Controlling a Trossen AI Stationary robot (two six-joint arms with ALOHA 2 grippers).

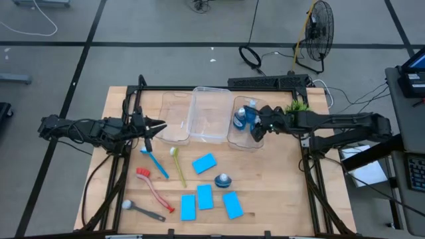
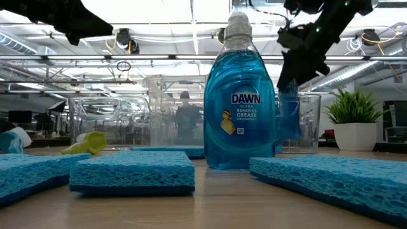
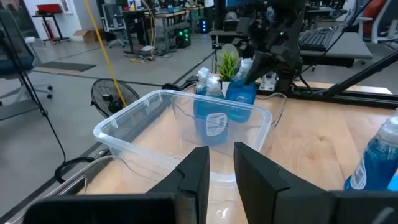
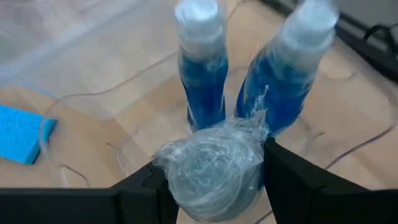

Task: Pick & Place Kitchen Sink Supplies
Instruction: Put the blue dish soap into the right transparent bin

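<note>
My right gripper [image 1: 257,131] hangs over the right clear bin [image 1: 234,139], shut on a blue-liquid bottle [image 2: 289,117]. Two more bottles [image 4: 202,68] [image 4: 283,74] stand upright in that bin. A fourth bottle [image 1: 222,180] [image 2: 240,108] stands on the table among several flat blue sponges [image 1: 204,162]. The blue [image 1: 154,163], yellow-green [image 1: 178,166], red [image 1: 155,190] and grey-black [image 1: 143,211] brushes lie flat at the table's near left. My left gripper [image 1: 149,133] [image 3: 222,158] waits above the left clear bin [image 1: 174,123], open by a narrow gap, touching nothing. My right gripper pinches the bottle by its pale cap [image 4: 214,168], one finger [image 4: 155,183] on each side. The fingers come from above, pointing down. The bottle hangs upright below them, its body [image 3: 241,99] inside the bin walls. Whether its base touches the bin floor I cannot tell.
A third clear bin [image 1: 209,113] sits between the other two at the table's far side. A small green potted plant [image 1: 297,106] [image 2: 356,121] stands at the far right, close to my right arm. Bare wood shows at the near right [image 1: 279,192].
</note>
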